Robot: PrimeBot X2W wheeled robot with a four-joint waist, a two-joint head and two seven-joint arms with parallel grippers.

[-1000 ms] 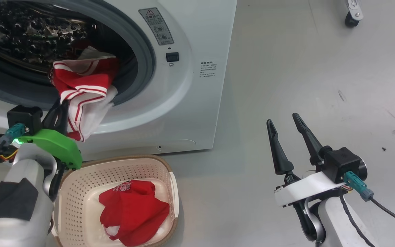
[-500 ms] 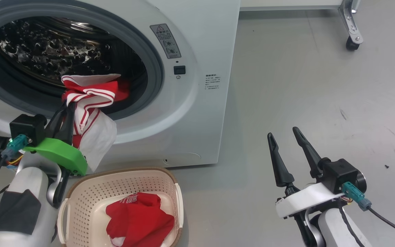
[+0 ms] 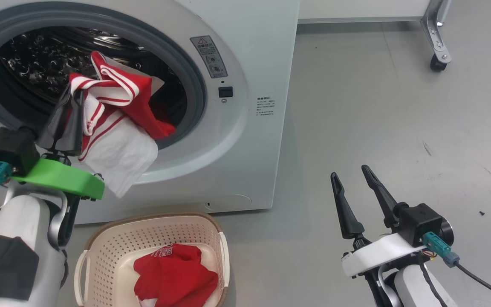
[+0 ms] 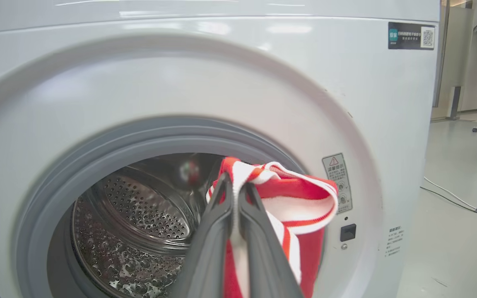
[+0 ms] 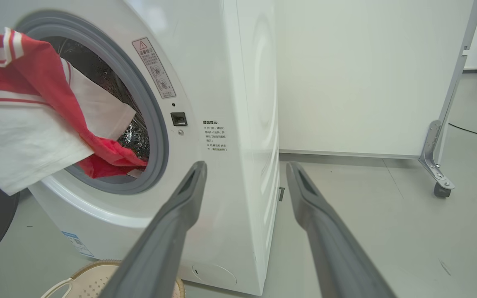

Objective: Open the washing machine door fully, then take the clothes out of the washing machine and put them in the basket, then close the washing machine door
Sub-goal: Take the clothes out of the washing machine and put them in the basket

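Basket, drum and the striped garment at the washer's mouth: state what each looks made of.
Basket: moulded cream plastic, likely; regular punched holes, slight sheen, brown woven-look rim.
Drum: polished metal, probably stainless steel; mirror-like glints, rows of perforations.
Striped garment: soft woven or knit fabric, matte; it folds and drapes limply.

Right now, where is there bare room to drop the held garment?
Basket: left side bare, between its left wall and the red garment inside. Floor between washing machine and right gripper: bare. Crowded: machine mouth, draped by the held garment.
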